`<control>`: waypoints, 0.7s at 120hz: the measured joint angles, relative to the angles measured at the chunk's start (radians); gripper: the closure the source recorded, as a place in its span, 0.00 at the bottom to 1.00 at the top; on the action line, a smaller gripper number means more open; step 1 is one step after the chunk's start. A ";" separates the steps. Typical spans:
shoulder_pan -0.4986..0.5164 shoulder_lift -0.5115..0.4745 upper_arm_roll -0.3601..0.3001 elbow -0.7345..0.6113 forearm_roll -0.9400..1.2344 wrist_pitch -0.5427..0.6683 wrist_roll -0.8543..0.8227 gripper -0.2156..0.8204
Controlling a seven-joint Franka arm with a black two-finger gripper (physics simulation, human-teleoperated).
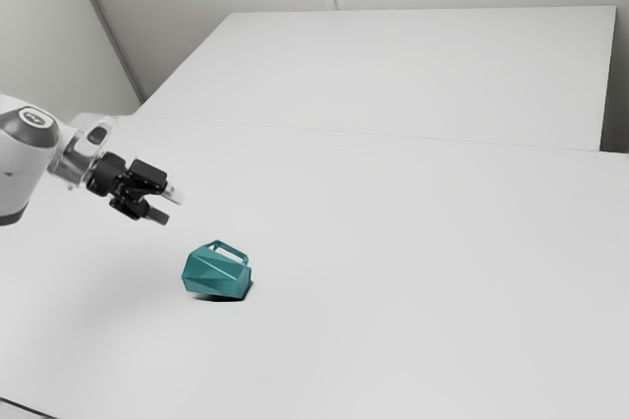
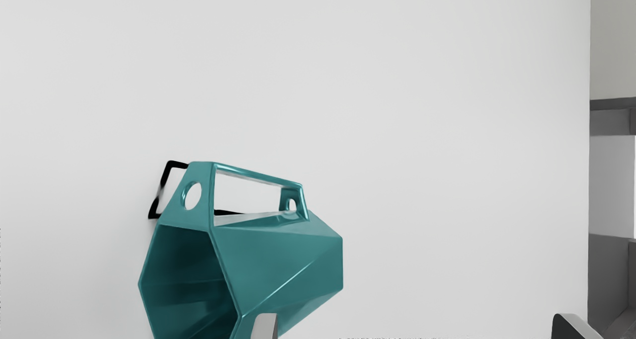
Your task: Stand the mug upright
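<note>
Mug (image 1: 217, 272) lies on side, well in from far edge of desk (image 1: 423, 262), facets likely preventing roll; gripper (image 1: 167, 207) apart, jaws open, presumably for clearance.

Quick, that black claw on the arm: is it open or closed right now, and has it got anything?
Gripper: open, fingers apart, holding nothing; the teal mug lies on its side.
</note>
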 joint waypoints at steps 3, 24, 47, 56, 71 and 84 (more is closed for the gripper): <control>0.002 0.000 0.000 -0.009 -0.001 0.004 0.019 0.21; 0.015 0.010 0.000 -0.062 -0.020 0.029 0.131 0.21; 0.020 0.023 0.000 -0.102 -0.056 0.047 0.178 0.21; 0.021 0.029 0.000 -0.109 -0.060 0.051 0.181 0.21; 0.022 0.043 0.000 -0.127 -0.063 0.059 0.184 0.21; 0.022 0.060 0.000 -0.132 -0.065 0.068 0.187 0.21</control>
